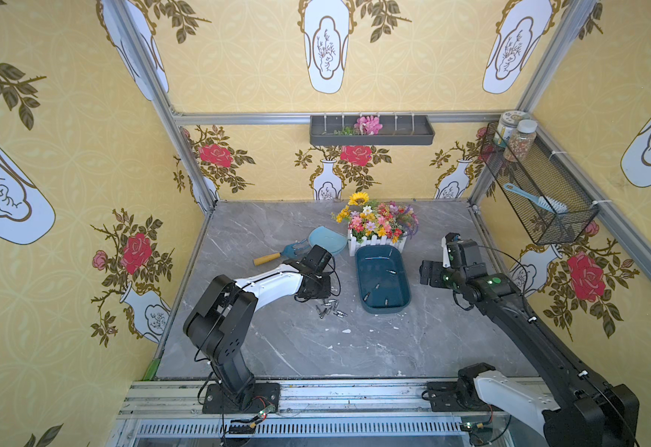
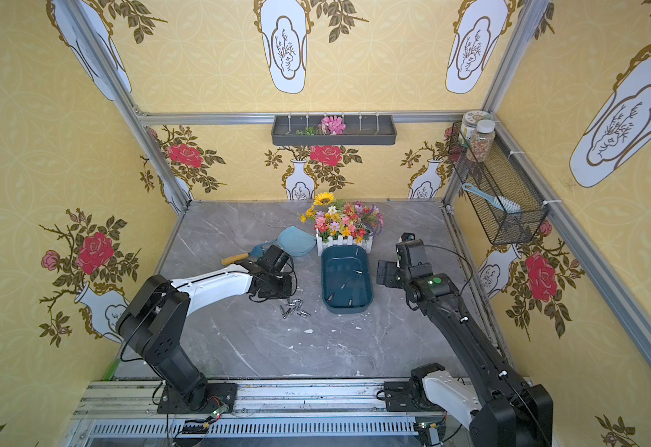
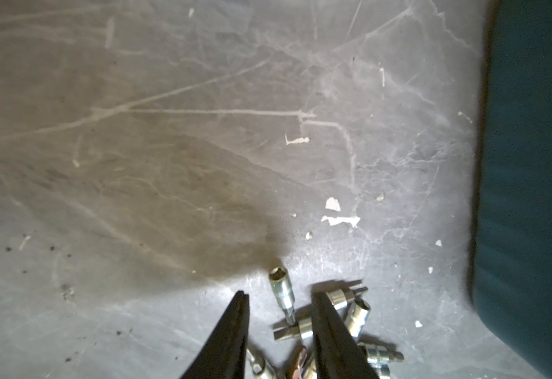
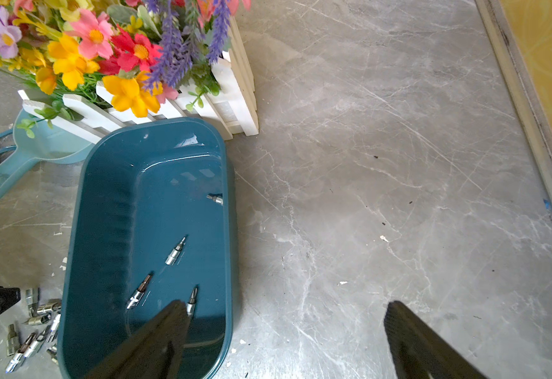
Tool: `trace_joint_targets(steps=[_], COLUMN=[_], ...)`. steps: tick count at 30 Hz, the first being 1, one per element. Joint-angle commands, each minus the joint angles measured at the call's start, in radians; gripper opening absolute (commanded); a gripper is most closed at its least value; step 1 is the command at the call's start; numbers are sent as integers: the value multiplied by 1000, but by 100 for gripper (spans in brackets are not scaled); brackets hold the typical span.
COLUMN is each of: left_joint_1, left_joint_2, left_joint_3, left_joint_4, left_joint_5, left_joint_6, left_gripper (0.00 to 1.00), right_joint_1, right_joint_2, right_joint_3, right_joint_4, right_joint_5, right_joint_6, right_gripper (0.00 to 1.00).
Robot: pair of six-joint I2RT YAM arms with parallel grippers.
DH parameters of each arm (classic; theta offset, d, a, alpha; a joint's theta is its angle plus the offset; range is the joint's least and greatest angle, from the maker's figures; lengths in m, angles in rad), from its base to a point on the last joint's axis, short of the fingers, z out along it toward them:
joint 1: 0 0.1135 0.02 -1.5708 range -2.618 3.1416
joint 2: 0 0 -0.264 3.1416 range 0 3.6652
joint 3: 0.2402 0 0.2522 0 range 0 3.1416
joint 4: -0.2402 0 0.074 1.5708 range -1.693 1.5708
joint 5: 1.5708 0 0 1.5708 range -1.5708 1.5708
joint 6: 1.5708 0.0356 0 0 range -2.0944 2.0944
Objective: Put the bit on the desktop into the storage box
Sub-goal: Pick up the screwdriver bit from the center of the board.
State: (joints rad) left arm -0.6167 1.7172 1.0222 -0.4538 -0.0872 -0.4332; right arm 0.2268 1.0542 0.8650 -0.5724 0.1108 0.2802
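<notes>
The left arm (image 1: 269,281) stands on the front rail. Its black upper link is folded back and its white forearm reaches out low toward the middle of the table (image 1: 354,348), with the wrist bent steeply down. In the left wrist view the left gripper (image 3: 280,294) points down at a loose pile of bits (image 1: 329,307) lying on the table just beside the storage box (image 1: 387,309). Its two dark fingers (image 3: 232,328) stand a little apart and straddle two bits of the pile. One finger lies against a bit and the other is clear of it, so nothing is pinched.

The storage box lies lengthwise in front of a white flower planter (image 1: 378,242), and four bits (image 4: 176,251) lie scattered on its floor.

To its right, the right arm (image 1: 509,309) is folded: a white link runs from its base on the rail out to the right, and a long black link runs from there toward the back, its wrist raised beside the box. The right gripper (image 4: 286,304) is spread wide and empty, one finger over the box's near end and the other over bare table.
</notes>
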Motion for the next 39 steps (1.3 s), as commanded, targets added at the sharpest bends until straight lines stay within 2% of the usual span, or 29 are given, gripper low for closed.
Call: trace_joint_targets(steps=[1, 19, 29, 39], left_joint_1=[-2, -9, -20, -21], left_joint_2=[20, 101, 115, 84], left_joint_3=[11, 32, 43, 58], left_joint_4=[-8, -9, -31, -34], left_joint_5=[-4, -15, -50, -52], left_joint_6=[14, 22, 24, 26], left_gripper=[36, 27, 15, 15], right_joint_1=[0, 0, 0, -2], right_joint_2=[0, -13, -13, -16], right_joint_3=[-1, -14, -21, -26], right_joint_4=[37, 36, 38, 38], right_joint_5=[14, 25, 38, 42], right_joint_6=[1, 2, 2, 3], right_gripper=[97, 97, 97, 97])
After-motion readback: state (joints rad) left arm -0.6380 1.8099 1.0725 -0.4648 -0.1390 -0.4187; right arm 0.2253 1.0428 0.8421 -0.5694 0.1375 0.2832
